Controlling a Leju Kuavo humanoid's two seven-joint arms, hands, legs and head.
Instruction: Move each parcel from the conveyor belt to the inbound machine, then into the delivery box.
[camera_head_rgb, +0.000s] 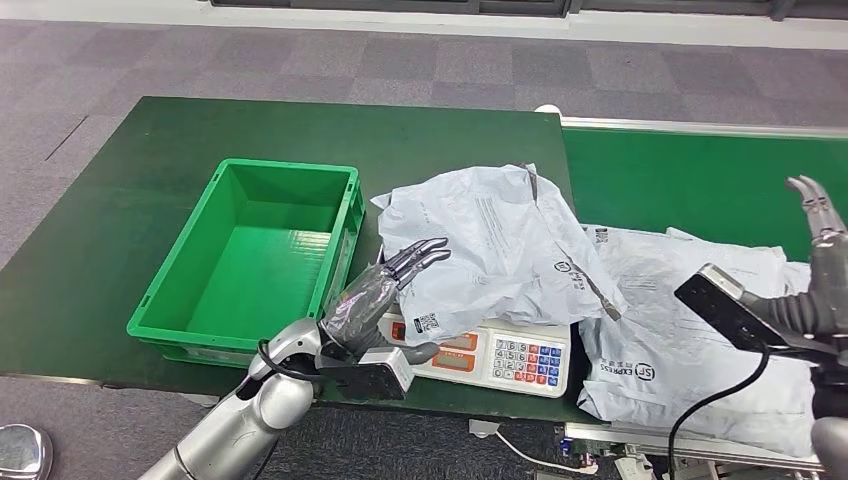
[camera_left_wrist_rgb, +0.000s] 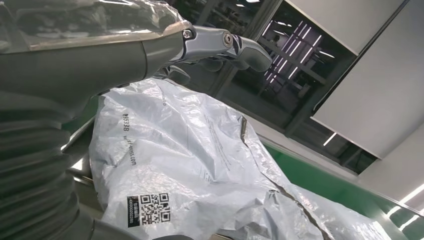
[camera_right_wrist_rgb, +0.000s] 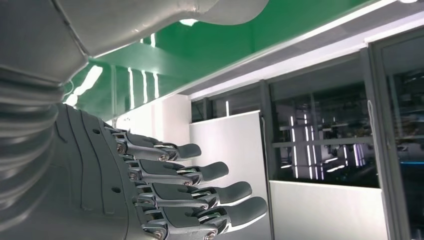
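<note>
We count three grey parcels — one (camera_head_rgb: 490, 245) just beyond the left hand (camera_head_rgb: 385, 290), two (camera_head_rgb: 690, 340) beside the right hand (camera_head_rgb: 815, 250) — one scale (camera_head_rgb: 500, 358), one green crate (camera_head_rgb: 250, 262).

Scale (camera_head_rgb: 490, 358) half-buried under grey parcel (camera_head_rgb: 495, 250) — right hand (camera_head_rgb: 820, 225) cut off at frame edge.

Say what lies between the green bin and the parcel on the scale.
In the head view the left hand reaches between bin and parcel, over bare green table.

Probably parcel-sorting lab: conveyor belt (camera_head_rgb: 700, 175), scale (camera_head_rgb: 500, 358), carpet tiles (camera_head_rgb: 400, 60).
</note>
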